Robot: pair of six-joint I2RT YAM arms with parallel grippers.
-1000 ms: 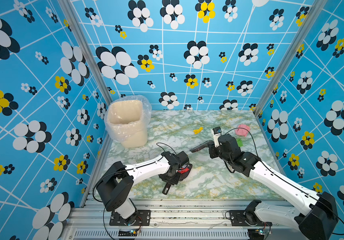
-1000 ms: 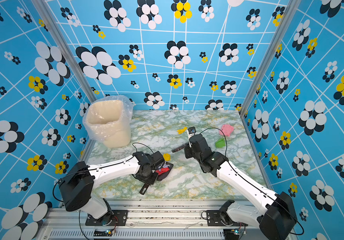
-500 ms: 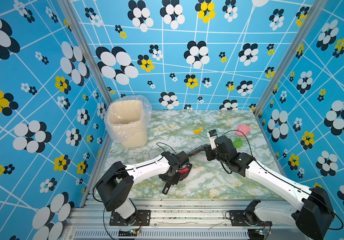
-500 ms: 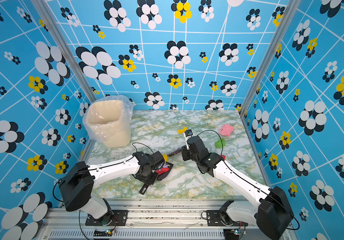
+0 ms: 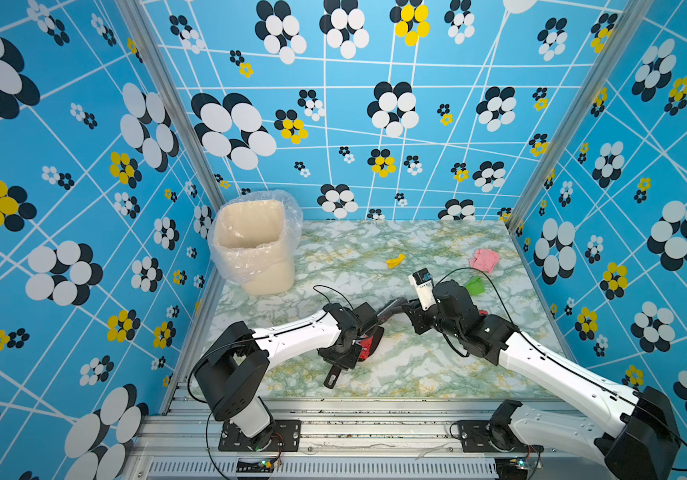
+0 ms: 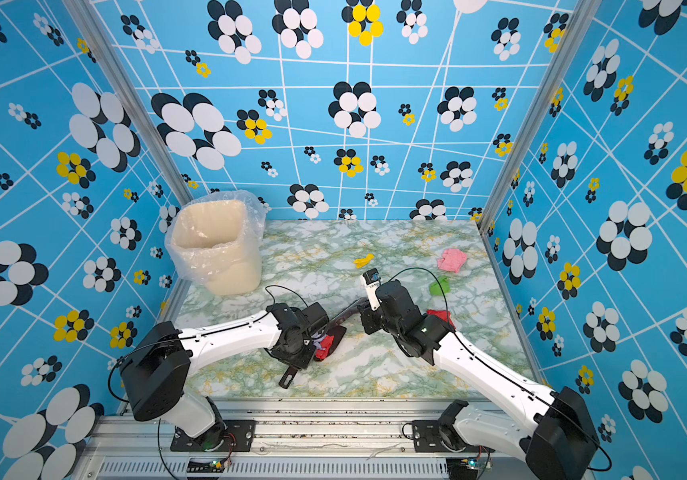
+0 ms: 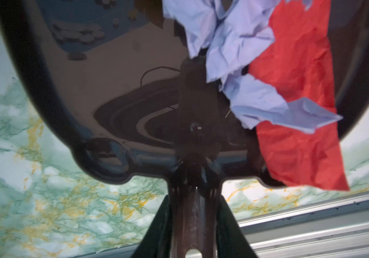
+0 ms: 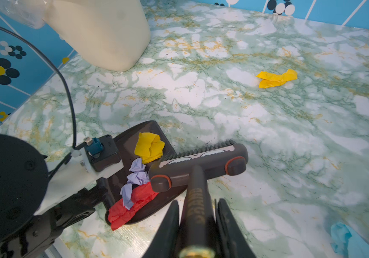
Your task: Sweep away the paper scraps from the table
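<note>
Place: a robot test cell in a lab.
Enclosure: blue printed wall panels with black, white and yellow flowers (image 5: 333, 124) close the 9, 12 and 3 o'clock sides; bare aluminium posts (image 5: 169, 104) stand at the back corners.
Work surface: flat white, green and yellow marble-vein tabletop (image 5: 416, 374), edged in aluminium.
Mounting: two white-and-black robot arms (image 5: 292, 338) sit on black base plates (image 5: 258, 436) on a slotted aluminium rail (image 5: 375, 428) at 6 o'clock.
Wiring: exposed black cables (image 8: 73, 116) and a small white wrist camera (image 5: 421, 286) on an arm.
Prop: cream plastic bin with clear liner (image 5: 256, 249) at 10 o'clock.
</note>
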